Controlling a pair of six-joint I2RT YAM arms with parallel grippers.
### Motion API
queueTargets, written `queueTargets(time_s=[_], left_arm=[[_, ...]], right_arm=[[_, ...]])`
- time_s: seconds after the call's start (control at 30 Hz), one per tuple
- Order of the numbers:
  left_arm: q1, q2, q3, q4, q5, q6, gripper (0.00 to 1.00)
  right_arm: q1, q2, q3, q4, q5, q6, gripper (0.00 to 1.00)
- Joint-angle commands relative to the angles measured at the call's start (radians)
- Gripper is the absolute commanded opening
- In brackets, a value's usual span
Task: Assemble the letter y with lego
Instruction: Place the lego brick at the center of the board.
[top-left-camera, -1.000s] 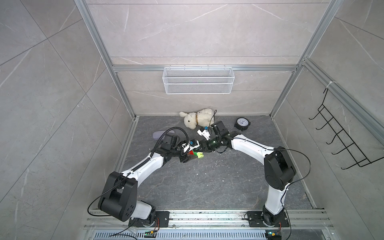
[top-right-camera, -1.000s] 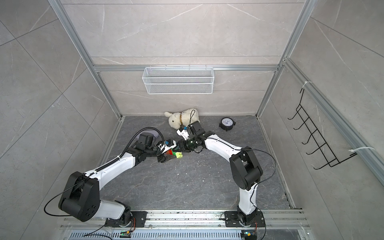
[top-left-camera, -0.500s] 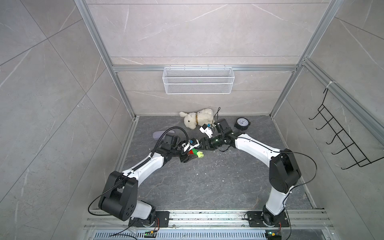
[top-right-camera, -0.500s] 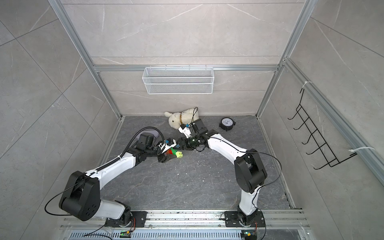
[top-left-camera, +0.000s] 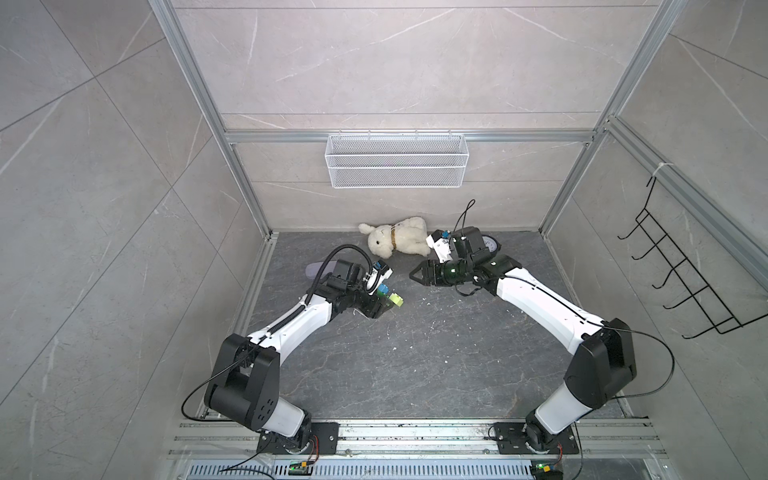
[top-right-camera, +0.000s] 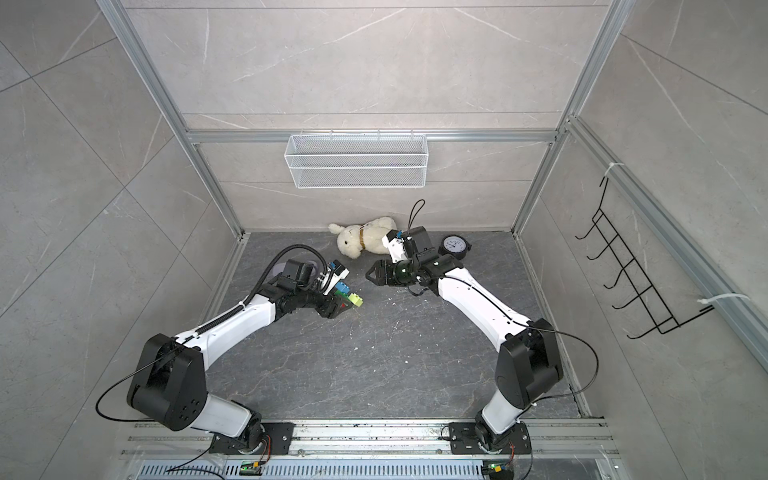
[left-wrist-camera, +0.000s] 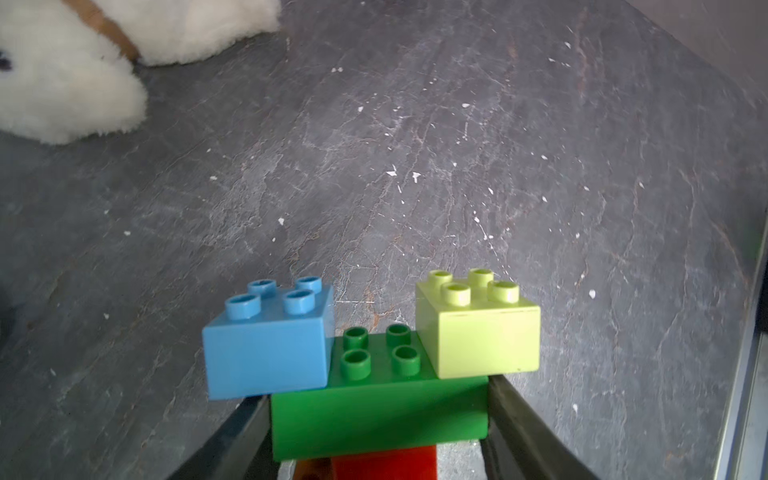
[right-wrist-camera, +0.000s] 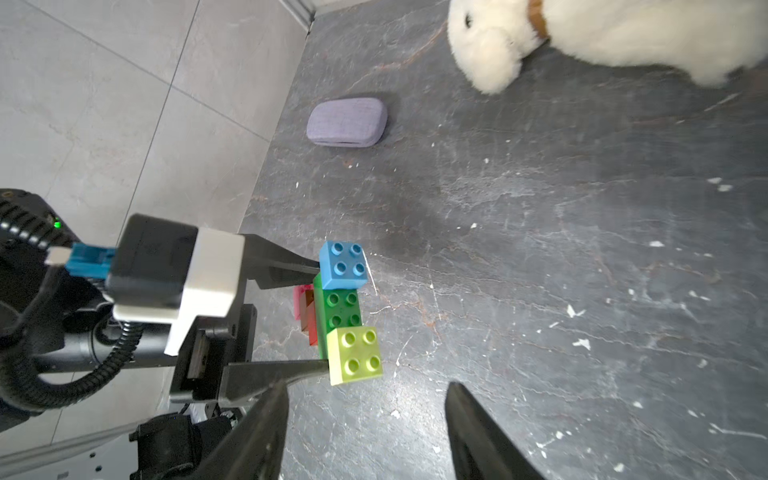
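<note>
Lowering should be done slowly: the letter y (left-wrist-camera: 378, 411) is clamped in the left gripper (right-wrist-camera: 323, 316) jaws; the right gripper (top-left-camera: 414, 274) jaws are apart.

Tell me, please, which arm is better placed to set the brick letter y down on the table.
Left, I would judge: the left gripper is clamped on the green bar of the letter y, while the right gripper stands open, empty and apart from it.
</note>
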Motion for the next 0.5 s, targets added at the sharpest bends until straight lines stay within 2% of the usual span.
queueTargets(time_s=[0.0,0.13,0.47], left_arm=[[-0.005,0.041,0.066,-0.068,-0.1,-0.219,0.54],[-0.018,0.103,0.133,-0.116,-0.155,-0.357,0.53],[-0.076,0.207,0.24,-0.19,-0.347,-0.528,0.53]], right_arm=[[0.001,-0.036,-0.053,0.031,0.108,0.051,0.63],[0.001,-0.055,-0.083,0.053,0.128,0.068,0.63],[0.001,-0.127,-0.204,0.144,0.152,0.129,0.62]])
